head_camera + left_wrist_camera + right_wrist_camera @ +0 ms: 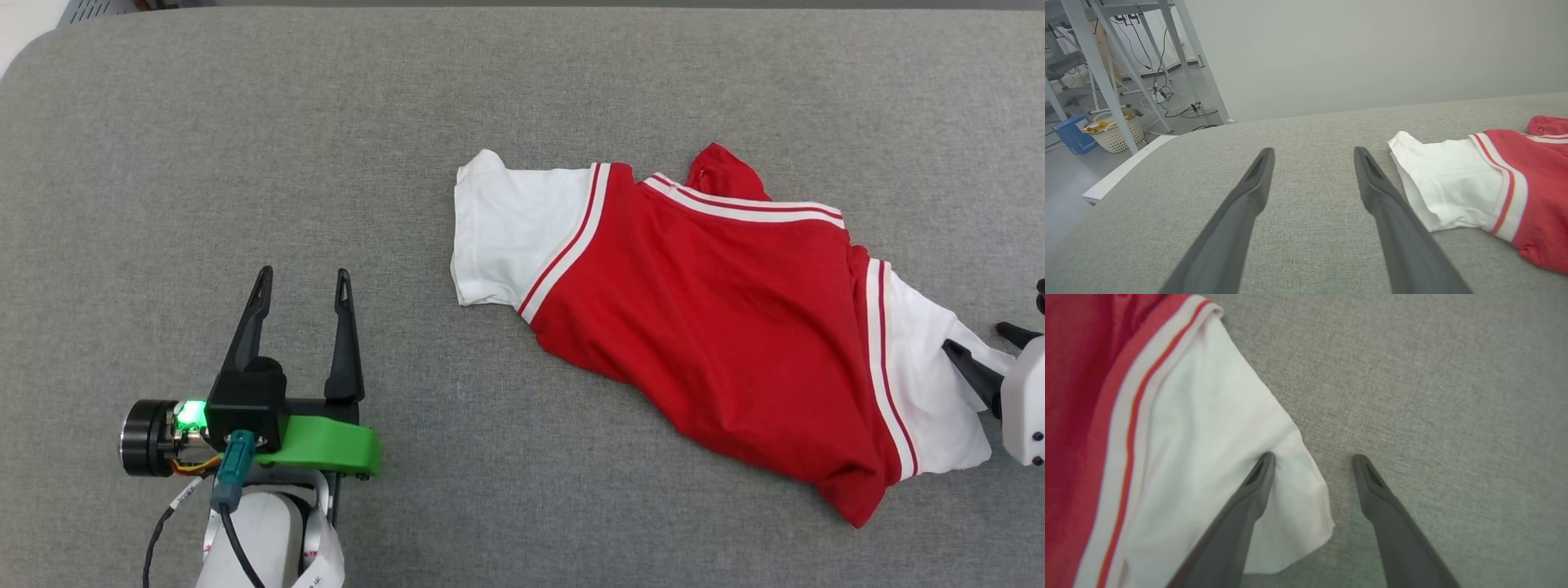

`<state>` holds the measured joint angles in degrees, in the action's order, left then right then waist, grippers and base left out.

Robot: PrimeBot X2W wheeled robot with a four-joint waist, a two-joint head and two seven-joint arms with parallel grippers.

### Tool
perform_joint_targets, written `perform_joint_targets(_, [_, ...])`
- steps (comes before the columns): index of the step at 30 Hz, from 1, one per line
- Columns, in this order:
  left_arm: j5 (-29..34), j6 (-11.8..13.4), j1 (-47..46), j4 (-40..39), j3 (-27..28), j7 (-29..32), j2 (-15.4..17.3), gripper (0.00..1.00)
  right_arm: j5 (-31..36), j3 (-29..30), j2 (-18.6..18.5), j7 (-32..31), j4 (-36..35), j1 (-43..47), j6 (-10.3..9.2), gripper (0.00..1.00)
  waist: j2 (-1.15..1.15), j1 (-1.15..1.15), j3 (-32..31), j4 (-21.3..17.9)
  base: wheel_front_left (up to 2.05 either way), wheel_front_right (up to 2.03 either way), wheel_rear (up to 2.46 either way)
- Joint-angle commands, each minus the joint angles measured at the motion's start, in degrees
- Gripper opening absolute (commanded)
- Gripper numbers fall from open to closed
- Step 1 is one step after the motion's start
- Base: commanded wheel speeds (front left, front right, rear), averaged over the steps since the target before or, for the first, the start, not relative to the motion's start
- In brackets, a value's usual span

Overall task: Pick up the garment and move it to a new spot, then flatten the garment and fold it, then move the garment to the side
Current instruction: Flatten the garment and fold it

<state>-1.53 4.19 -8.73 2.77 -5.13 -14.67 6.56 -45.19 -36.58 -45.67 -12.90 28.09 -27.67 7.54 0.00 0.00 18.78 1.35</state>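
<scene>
On the grey table (522, 82), the garment (718, 327) lies across the right half, rumpled and slanting, with a plain red side up. Its left sleeve (506, 237), white, points toward the middle of the table. Its right sleeve (931, 392), also white, lies at the far right end. Red-and-white striped trim joins each sleeve to the red body.

The left gripper (304, 278) is over bare table, well apart from the garment, its fingers spread wide with nothing between them. A green lamp (189, 412) glows at its wrist.

The right gripper (1314, 456) is at the right sleeve, fingers parted and gripping nothing. One finger (1249, 498) lies over the white cloth and the other is over bare table, with the sleeve's edge between them. Whether that finger presses the cloth I cannot tell.

Past the table's end in the left wrist view, a white basket (1120, 136) and a blue box (1073, 132) stand on the floor (1069, 183).
</scene>
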Motion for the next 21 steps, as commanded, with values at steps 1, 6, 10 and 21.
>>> perform_joint_targets(1, [0.5,-0.3,-1.2,0.2,0.0,-0.3,0.2,1.00,-0.8,-2.1,1.3,-0.3,1.0,-0.1,-0.05,0.00,0.00,0.00,0.1,-0.1,0.00,0.00,0.00])
perform_joint_targets(6, [0.0,-0.8,-1.8,0.9,0.5,-0.3,0.7,1.00,-2.8,-3.8,-0.1,2.8,2.7,-1.6,-0.05,0.00,0.00,0.00,-0.9,-0.5,0.00,0.00,0.00])
perform_joint_targets(10, [-0.4,-2.0,-3.2,1.1,1.5,-0.3,2.5,1.00,-3.6,-3.0,-2.0,7.5,3.8,-2.9,-0.05,0.00,0.00,0.00,-2.3,-1.3,0.00,0.00,0.00])
perform_joint_targets(21, [-3.6,-10.0,-19.0,6.9,1.5,0.9,10.3,1.00,-4.2,-2.9,-4.2,12.9,1.1,-3.8,-0.05,0.00,0.00,0.00,-2.7,-4.1,0.00,0.00,0.00])
